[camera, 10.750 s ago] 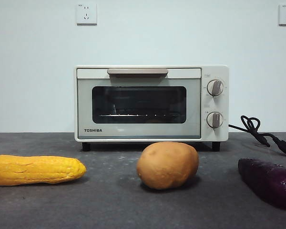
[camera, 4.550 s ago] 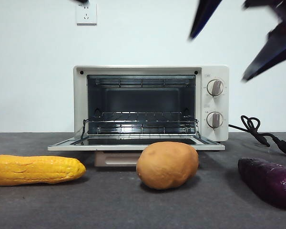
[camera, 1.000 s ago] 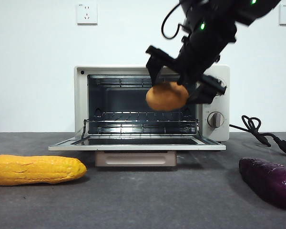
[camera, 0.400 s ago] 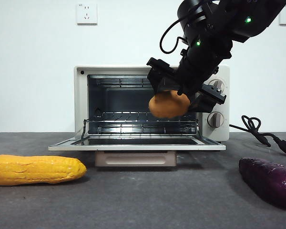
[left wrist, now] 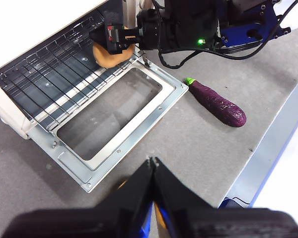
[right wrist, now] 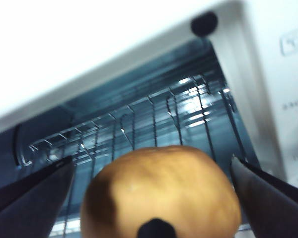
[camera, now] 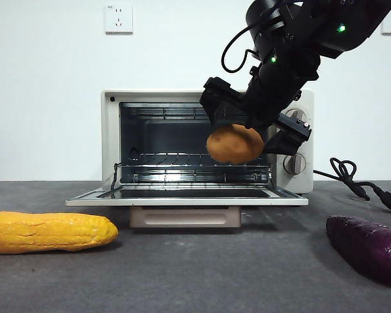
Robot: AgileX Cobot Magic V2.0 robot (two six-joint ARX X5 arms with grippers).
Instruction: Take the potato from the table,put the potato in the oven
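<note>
Nearest the front camera, the corn cob [camera: 50, 232] is lying on the tabletop [camera: 195, 274] at one side and the eggplant at the other, both sitting where they were in the earlier front pictures. The spot between them, where the potato was resting ten seconds ago, is now lying bare. Behind them the oven [camera: 117, 140] is standing with its door [camera: 186, 197] folded down flat; that door was shut at the outset and has been open for the last few seconds. The right hand [camera: 247, 130] is reaching in from above with its jaws open around the potato [camera: 234, 144], which is resting on the wire rack at the oven mouth. Against the picture of half a second ago the potato is sitting marginally further toward the knob side, at much the same height. The right wrist view is showing the potato [right wrist: 161, 193] between both jaws with the rack just beyond. The left hand [left wrist: 153, 166] is waiting over the tabletop short of the door, jaws pressed together and holding nothing.
</note>
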